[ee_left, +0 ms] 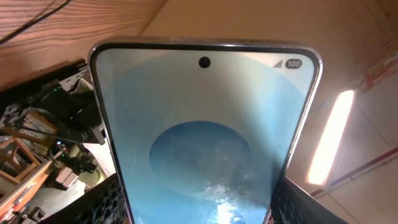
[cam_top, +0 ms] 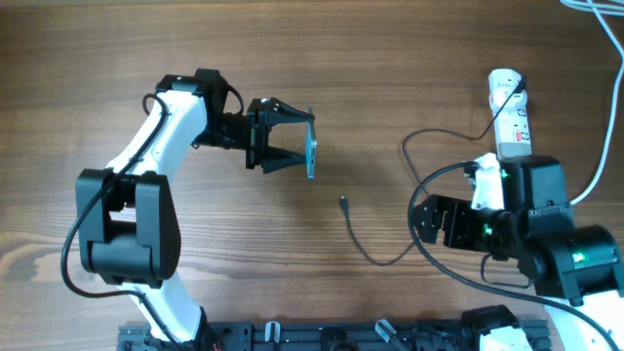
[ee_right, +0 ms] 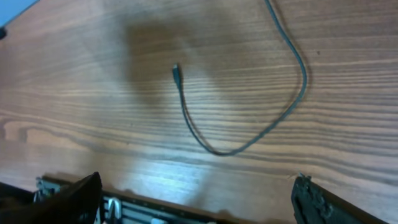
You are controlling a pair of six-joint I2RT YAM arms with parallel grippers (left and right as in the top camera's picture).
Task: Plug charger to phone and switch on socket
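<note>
The left gripper [cam_top: 300, 145] is clamped on the phone [ee_left: 205, 137], holding it on edge above the table [cam_top: 390, 78], left of centre. Its pale blue screen faces the wrist camera, and "100" reads beside signal bars in its top corner. The charger [cam_top: 354, 230], thin and black, lies loose on the wood, its tip pointing away. The right gripper [ee_right: 198, 180] hangs over it, fingers wide. The white socket [cam_top: 511, 117] lies far right; its red marks are probably labels, too small to read.
</note>
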